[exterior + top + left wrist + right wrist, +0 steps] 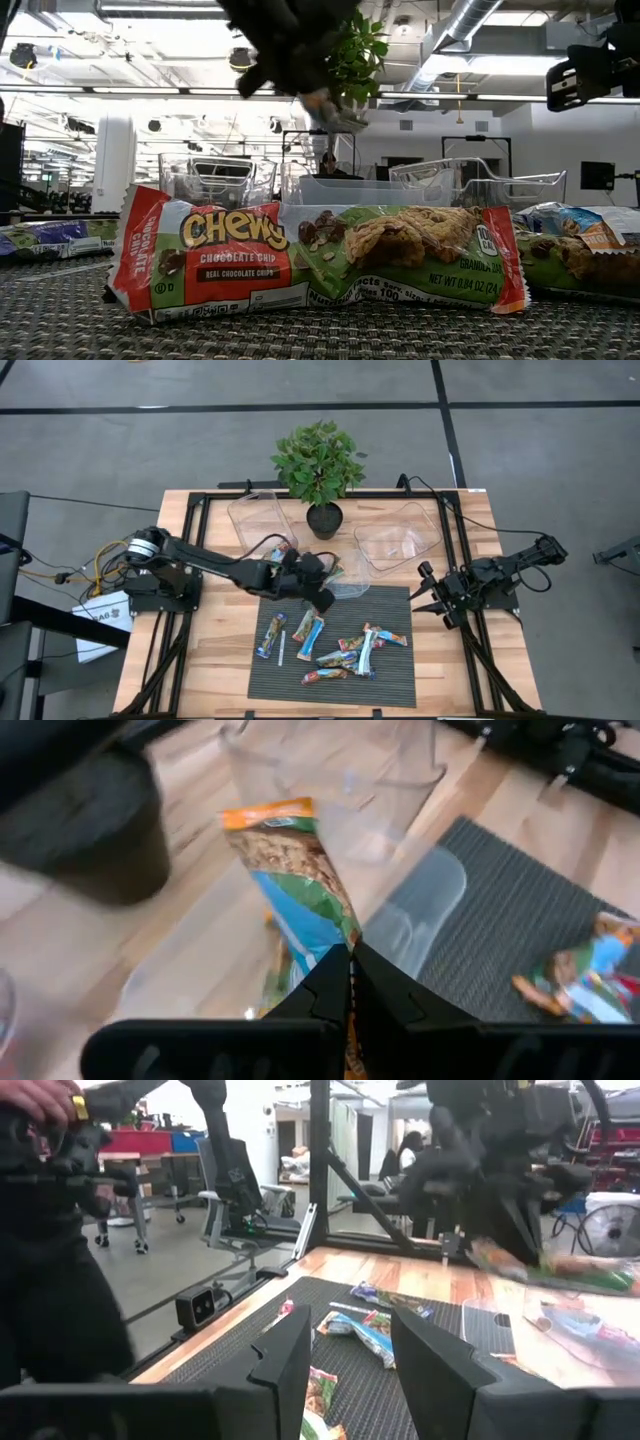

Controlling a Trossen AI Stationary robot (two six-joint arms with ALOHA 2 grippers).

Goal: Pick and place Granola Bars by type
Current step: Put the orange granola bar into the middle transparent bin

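Left hand (350, 982) grips a granola bar (295, 870) above a clear bin; right hand (350, 1350) open

From straight above we look down on the whole wooden surface (215, 660), both arms and the dark mat (395, 670), while at mat height we look level across it, so near that one Chewy bar (320, 258) fills the width, with the room behind. The left wrist camera looks down past its shut jaws at the bar (295, 880) they pinch, close over a clear bin (400, 920). The right wrist camera looks low across the mat (370, 1390) toward the left arm (480, 1140), sharing the scattered bars (365, 1330) with the overhead view.
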